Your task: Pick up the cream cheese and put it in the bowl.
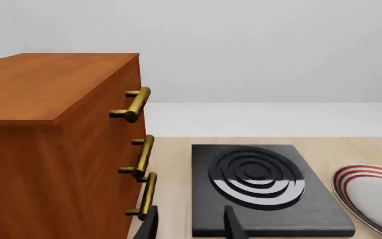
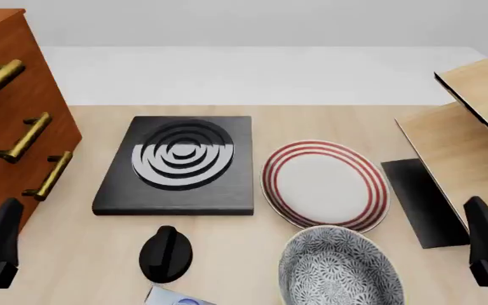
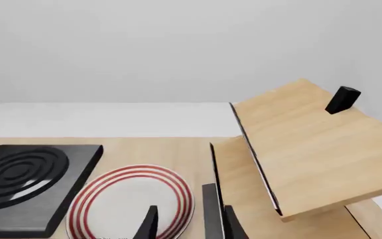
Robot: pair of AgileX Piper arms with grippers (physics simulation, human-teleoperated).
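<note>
Cream cheese (image 2: 175,297) sits at the near edge of the table (image 2: 329,121), only its pale corner showing, just behind it a black knob (image 2: 166,254) and to its right the speckled bowl (image 2: 340,270). My left gripper (image 1: 189,224) and right gripper (image 3: 187,223) both hang with fingers parted and empty — well apart from it. Behind the bowl lies the red-ringed plate (image 2: 325,183), beside the stove burner (image 2: 180,164).
</note>
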